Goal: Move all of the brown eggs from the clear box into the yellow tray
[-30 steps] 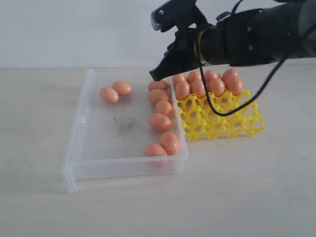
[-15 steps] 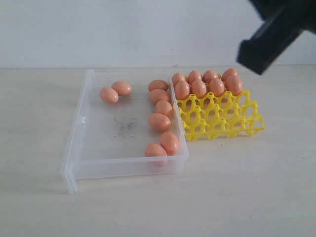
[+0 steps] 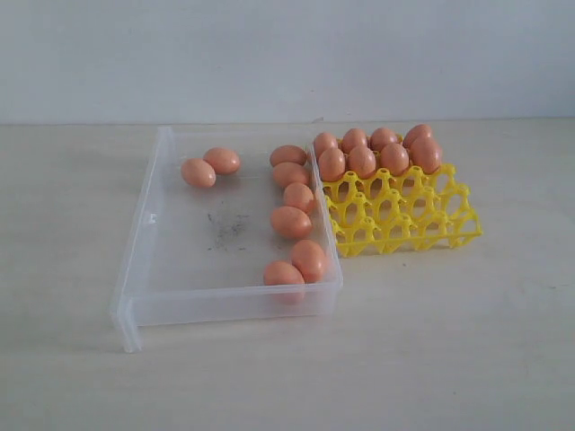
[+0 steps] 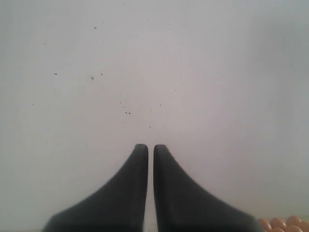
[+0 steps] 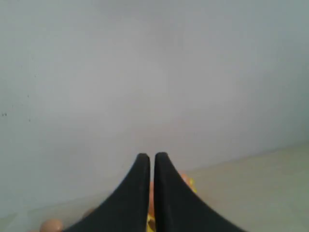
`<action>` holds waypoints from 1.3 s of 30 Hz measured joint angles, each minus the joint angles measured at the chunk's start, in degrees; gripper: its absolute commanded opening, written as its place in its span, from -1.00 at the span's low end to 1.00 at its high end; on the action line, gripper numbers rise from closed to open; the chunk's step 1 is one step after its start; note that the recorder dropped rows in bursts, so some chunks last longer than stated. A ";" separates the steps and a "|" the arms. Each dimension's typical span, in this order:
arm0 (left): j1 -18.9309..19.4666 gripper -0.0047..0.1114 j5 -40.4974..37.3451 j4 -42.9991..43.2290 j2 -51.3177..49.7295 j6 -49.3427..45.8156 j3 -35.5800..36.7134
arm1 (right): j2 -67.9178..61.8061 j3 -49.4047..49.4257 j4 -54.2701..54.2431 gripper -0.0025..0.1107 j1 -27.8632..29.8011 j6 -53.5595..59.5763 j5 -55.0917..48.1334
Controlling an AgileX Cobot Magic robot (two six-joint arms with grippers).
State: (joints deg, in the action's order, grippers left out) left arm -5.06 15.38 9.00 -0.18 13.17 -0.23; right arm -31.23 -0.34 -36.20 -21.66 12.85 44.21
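"Looking at the left side first, what do you see?"

"A flat, clear plastic box (image 3: 144, 242) with low walls, lying on a pale table (image 3: 449, 350). Two smooth brown eggs (image 3: 198, 172) touch each other in its far left part. Some dark smudges (image 3: 225, 229) mark the middle of its floor."

"And further right?"

"Six more eggs sit in a loose line along the box's right wall, from far to near. Just past that wall, right beside it, is a bright yellow plastic egg tray (image 3: 404, 224) with pointy cups. Eight eggs fill its two far rows."

"Where are the robot's hands?"

"Only their own cameras show them. The left gripper (image 4: 150, 147) has two black fingers (image 4: 125, 193) pressed almost together, with only a thin slit between them. It holds nothing and points at a white wall (image 4: 154, 58). A few eggs peek in at one corner. The right gripper (image 5: 152, 157) is squeezed shut too, with nothing in it. A bit of the tray shows behind its fingers."
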 measured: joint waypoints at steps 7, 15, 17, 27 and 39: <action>0.00 -0.84 0.00 0.00 0.00 0.13 0.00 | 0.00 0.12 -2.02 -0.96 0.00 0.00 -8.05; 0.00 -0.84 21.76 0.00 0.18 35.58 0.00 | 0.00 0.12 -2.02 -0.96 0.00 0.00 -8.69; 0.00 -0.84 31.22 0.13 -0.31 38.92 -0.11 | 0.00 0.12 -2.02 -0.96 0.00 0.00 -8.69; 0.00 -0.84 42.11 37.94 -26.16 43.75 -27.34 | 0.00 0.12 -2.02 -0.96 0.00 -0.23 -8.78; -0.66 -0.84 47.72 53.16 -59.77 21.86 -36.83 | 0.00 0.12 -2.02 -0.96 0.00 -0.23 -8.78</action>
State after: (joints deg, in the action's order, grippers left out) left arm -5.71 63.10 62.17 -59.95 35.03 -37.06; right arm -31.23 -0.22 -38.22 -21.66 12.62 35.43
